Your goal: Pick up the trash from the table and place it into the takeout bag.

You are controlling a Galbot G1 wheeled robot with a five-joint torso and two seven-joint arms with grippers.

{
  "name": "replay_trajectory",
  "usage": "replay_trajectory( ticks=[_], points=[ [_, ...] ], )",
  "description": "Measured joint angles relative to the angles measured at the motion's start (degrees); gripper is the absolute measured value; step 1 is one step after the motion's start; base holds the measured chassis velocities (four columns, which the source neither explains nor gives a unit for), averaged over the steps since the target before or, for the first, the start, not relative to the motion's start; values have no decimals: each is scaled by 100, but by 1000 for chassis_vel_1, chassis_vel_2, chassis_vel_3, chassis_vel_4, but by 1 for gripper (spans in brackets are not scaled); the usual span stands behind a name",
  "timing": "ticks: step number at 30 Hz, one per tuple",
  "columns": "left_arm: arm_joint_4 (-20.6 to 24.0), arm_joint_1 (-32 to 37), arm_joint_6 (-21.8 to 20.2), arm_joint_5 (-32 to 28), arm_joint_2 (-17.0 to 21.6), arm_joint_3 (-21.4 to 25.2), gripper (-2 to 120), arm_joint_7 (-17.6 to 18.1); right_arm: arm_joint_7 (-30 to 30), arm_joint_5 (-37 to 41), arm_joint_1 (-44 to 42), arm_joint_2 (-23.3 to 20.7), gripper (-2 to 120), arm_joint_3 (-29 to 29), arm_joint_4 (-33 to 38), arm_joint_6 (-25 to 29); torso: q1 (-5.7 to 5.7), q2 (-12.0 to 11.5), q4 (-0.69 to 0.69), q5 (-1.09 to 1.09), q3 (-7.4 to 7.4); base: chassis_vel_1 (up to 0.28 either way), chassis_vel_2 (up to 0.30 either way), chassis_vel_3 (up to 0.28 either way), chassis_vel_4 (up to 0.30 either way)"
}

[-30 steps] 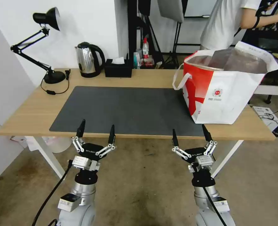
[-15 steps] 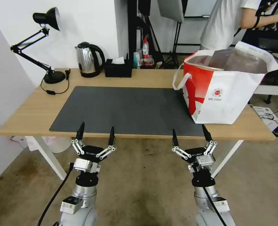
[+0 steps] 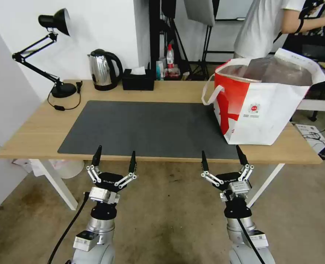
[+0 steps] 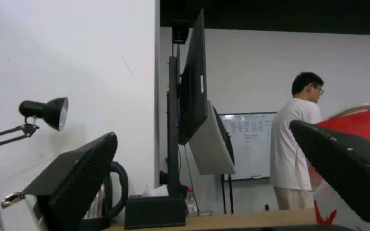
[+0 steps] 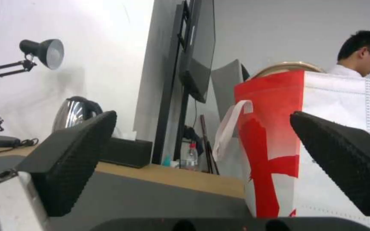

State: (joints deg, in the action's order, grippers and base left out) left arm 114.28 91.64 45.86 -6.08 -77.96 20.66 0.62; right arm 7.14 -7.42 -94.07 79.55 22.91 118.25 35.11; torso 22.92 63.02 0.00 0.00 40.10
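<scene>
The takeout bag (image 3: pixel 265 110) stands open on the right end of the table (image 3: pixel 41 124), white with a red side panel and foil lining; it also appears in the right wrist view (image 5: pixel 279 134). The dark grey mat (image 3: pixel 144 128) lies bare in the middle. The trash is out of view. My left gripper (image 3: pixel 115 154) and right gripper (image 3: pixel 220 154) hang open side by side just in front of the table's near edge, higher than the tabletop, with nothing between their fingers. Each wrist view looks out between its own open gripper: the left gripper (image 4: pixel 203 130) and the right gripper (image 5: pixel 203 114).
A steel kettle (image 3: pixel 103 69) and a black tissue box (image 3: pixel 138 80) stand at the back of the table. A black desk lamp (image 3: pixel 64 90) sits at the back left corner with its cord on the wood. White table legs (image 3: pixel 56 179) angle down by the left and right arms.
The left gripper has sunk a little lower and drifted slightly right. The right gripper and the bag have not moved.
</scene>
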Motion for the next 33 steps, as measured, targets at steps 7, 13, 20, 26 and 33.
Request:
replay_trajectory(
  ticks=[7,13,20,26,33],
  points=[
    [0,-1,0,-3,2,-1,100,-1,0,0,0,0,100,0,0,0,0,0,0,0,0,0,0,0,0],
    [0,-3,0,-6,4,0,100,-2,0,0,0,0,100,0,0,0,0,0,0,0,0,0,0,0,0],
    [0,-5,-1,-9,5,0,100,-4,0,0,0,0,100,0,0,0,0,0,0,0,0,0,0,0,0],
    [0,-6,-2,-11,5,0,100,-5,0,0,0,0,100,0,0,0,0,0,0,0,0,0,0,0,0],
    [0,-5,-4,-11,5,0,100,-5,0,0,0,0,100,0,0,0,0,0,0,0,0,0,0,0,0]
  ],
)
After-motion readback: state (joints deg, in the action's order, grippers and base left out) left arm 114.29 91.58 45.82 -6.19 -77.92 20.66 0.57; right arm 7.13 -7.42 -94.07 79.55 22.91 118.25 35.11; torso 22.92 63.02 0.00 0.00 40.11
